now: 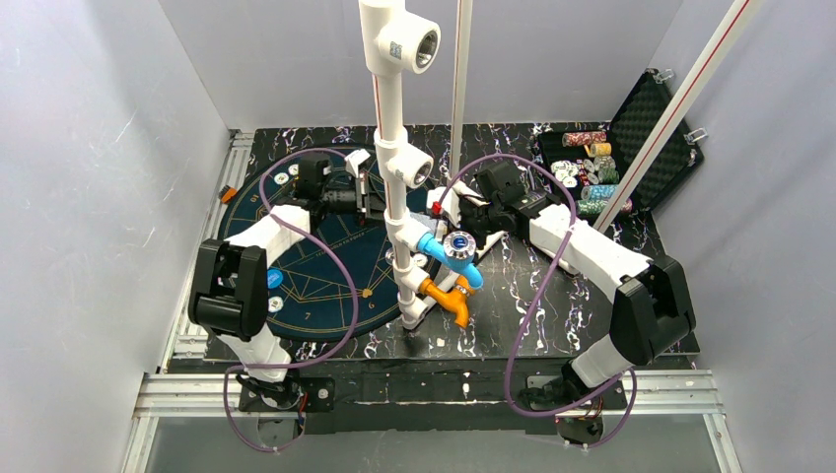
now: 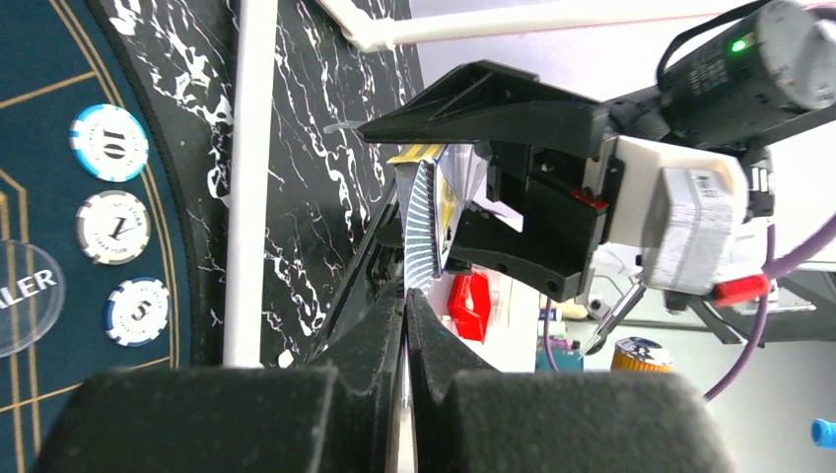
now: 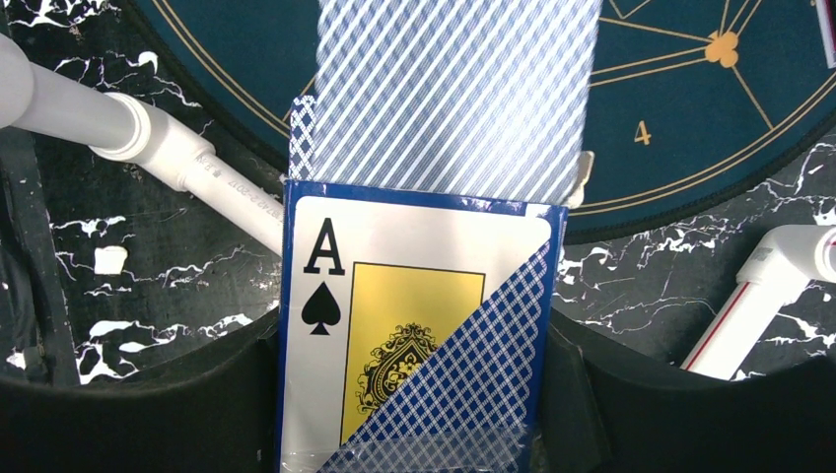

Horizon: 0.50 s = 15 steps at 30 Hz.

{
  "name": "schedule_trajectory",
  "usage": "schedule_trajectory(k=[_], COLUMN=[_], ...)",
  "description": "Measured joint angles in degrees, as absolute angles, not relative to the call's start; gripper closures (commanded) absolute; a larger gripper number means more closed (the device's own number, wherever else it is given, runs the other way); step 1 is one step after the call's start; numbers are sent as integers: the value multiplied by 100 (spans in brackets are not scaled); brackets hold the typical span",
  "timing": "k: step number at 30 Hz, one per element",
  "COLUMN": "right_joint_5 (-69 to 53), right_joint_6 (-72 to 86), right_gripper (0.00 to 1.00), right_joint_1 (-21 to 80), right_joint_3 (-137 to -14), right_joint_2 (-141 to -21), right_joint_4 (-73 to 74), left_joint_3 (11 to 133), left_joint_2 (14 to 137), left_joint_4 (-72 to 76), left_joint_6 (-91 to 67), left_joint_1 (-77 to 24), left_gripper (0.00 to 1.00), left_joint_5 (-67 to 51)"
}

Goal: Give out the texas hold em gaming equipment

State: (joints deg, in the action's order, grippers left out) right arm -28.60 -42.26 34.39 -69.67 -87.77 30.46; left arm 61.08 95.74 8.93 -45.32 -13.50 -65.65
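Observation:
My right gripper (image 3: 414, 347) is shut on a blue card box (image 3: 394, 325) printed with an ace of spades. A playing card (image 3: 453, 94) with a blue striped back sticks out of the box top. My left gripper (image 2: 407, 301) is shut on the end of that card (image 2: 424, 222), seen edge-on between its fingertips. In the top view both grippers, left (image 1: 373, 200) and right (image 1: 449, 212), meet beside the white pipe. Poker chips marked 10 (image 2: 108, 143), 1 (image 2: 113, 227) and 5 (image 2: 138, 310) lie flat on the round dark felt mat (image 1: 315, 281).
A white pipe stand (image 1: 394, 118) with blue (image 1: 442, 251) and orange (image 1: 449, 296) fittings rises mid-table between the arms. An open black case (image 1: 641, 138) with stacked chips (image 1: 592, 168) sits at the back right. A clear dealer button (image 2: 20, 296) lies on the mat.

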Motion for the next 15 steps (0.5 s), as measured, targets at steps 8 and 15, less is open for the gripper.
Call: schedule_trajectory(k=[8,15], right_joint_5=[-2867,-2867], right_joint_6=[-4230,-4237], right_gripper=[99,99], right_joint_1=[3439,3439], right_joint_3=[-6842,-6842], right_joint_2=[-8739,-8739], right_joint_4=[3002,2987], left_joint_3=[6331,7227], left_joint_2=[9343,9096], left_joint_4=[-12,-2545], left_joint_6=[-3785,-1680], left_joint_1=[-379,342], left_gripper=[100,100], left_joint_5=[-6827,-6604])
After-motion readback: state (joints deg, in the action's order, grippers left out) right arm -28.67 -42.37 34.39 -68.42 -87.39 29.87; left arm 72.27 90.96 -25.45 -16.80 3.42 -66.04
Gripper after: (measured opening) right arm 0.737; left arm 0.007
